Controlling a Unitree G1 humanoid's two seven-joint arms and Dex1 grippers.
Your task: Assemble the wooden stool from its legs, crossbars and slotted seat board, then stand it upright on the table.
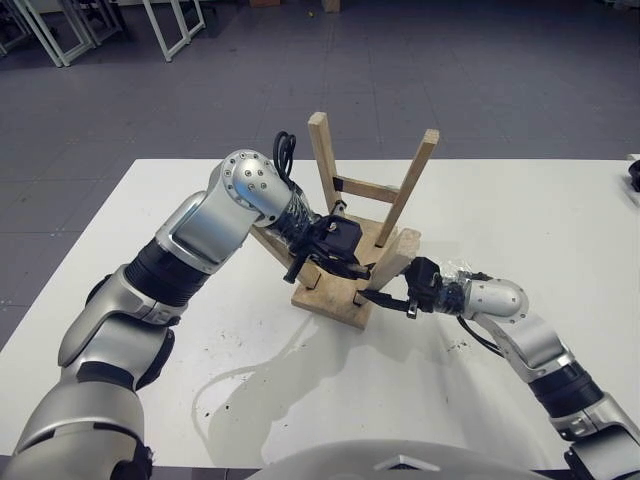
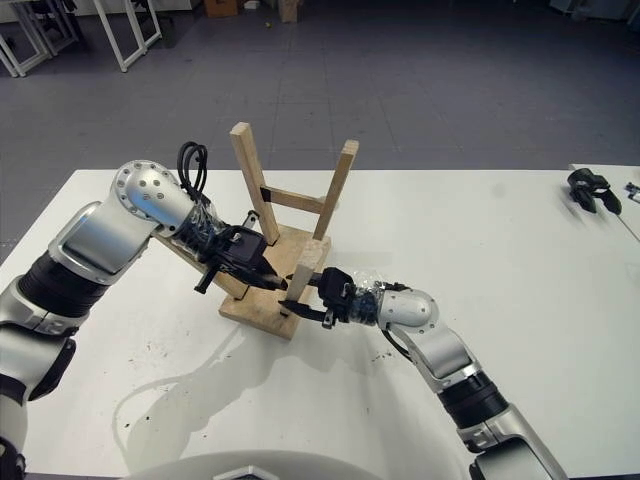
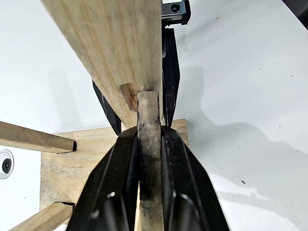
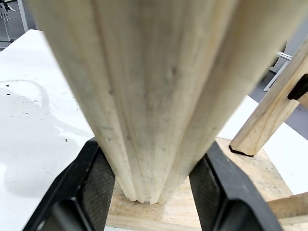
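Looking at a half-built stool, flipped upside down, roughly dead centre of the worktop [image 1: 520, 210]. Got the seat board [image 1: 335, 303] lying flat, with two far legs [image 1: 322, 150] poking up from its 12 o'clock edge, tied together by a crossbar [image 1: 365, 188]. Also got a near leg [image 1: 388, 260] standing at the board's 4 o'clock corner. Right pincer [image 1: 385, 292] coming in from 4 o'clock and clamped hard around it just above the board, pads [image 4: 98, 185] flat on two opposite faces.

As for the left pincer [image 1: 345, 262]: reaching in from 9 o'clock, squeezed tight on a second crossbar [image 3: 149, 144]. Thin, worn-looking stick, end butted against a leg right by a small notch. Probably the same near leg, but hard to swear to it.

Handling-wise, guessing plain dry wood all round: stiff, lightish, grippy enough, not fragile. Would worry only about that skinny crossbar, likely to twist or crack if levered sideways. Would treat the joints as loose press-fits, so expect wobble until fully seated.

Best to hold legs low, close to the board, and pinch the crossbar near the end being fed in, never mid-span. For the final flip, better to grab two legs down near the seat, or the board edges, rather than the crossbars.
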